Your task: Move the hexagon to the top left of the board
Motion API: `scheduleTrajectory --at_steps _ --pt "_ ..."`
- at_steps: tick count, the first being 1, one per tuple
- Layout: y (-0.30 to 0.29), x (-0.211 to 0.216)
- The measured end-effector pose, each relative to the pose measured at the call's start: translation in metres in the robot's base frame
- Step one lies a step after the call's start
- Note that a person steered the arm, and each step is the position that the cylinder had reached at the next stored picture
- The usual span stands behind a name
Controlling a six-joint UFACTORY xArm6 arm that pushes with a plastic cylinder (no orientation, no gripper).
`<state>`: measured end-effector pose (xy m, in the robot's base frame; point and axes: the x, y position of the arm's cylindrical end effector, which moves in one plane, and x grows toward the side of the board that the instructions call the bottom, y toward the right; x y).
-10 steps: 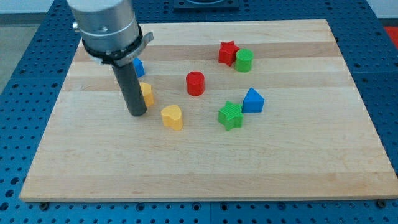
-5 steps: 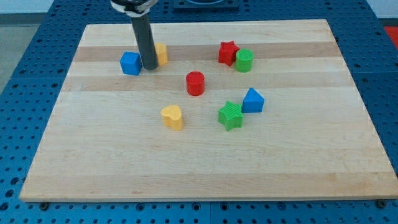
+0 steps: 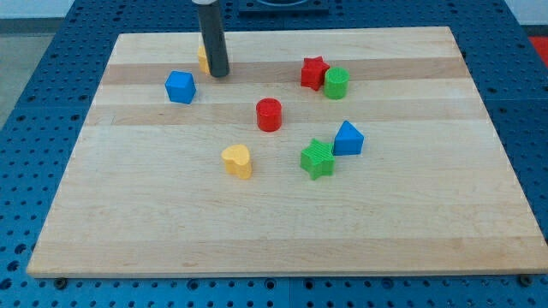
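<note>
The yellow hexagon (image 3: pixel 203 58) sits near the view's top, left of centre, mostly hidden behind my rod. My tip (image 3: pixel 219 74) rests on the board right against the hexagon's right side. The blue cube (image 3: pixel 180 86) lies a little below and to the left of the tip.
A red cylinder (image 3: pixel 269 114) sits mid-board. A red star (image 3: pixel 313 72) and a green cylinder (image 3: pixel 336 83) touch at the upper right. A yellow heart (image 3: pixel 237 160), a green star (image 3: pixel 318 158) and a blue triangular block (image 3: pixel 348 138) lie lower down.
My tip has moved from mid-left toward the view's top, pushing the yellow hexagon up past the blue cube. The blue cube has shifted slightly; the other blocks have not moved.
</note>
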<state>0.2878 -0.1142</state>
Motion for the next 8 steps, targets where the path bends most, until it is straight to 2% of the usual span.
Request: scheduleTrajectory --at_steps 4,5,8 --pt "-0.003 -0.060" --pt "-0.006 -0.063" --pt "-0.065 -0.061"
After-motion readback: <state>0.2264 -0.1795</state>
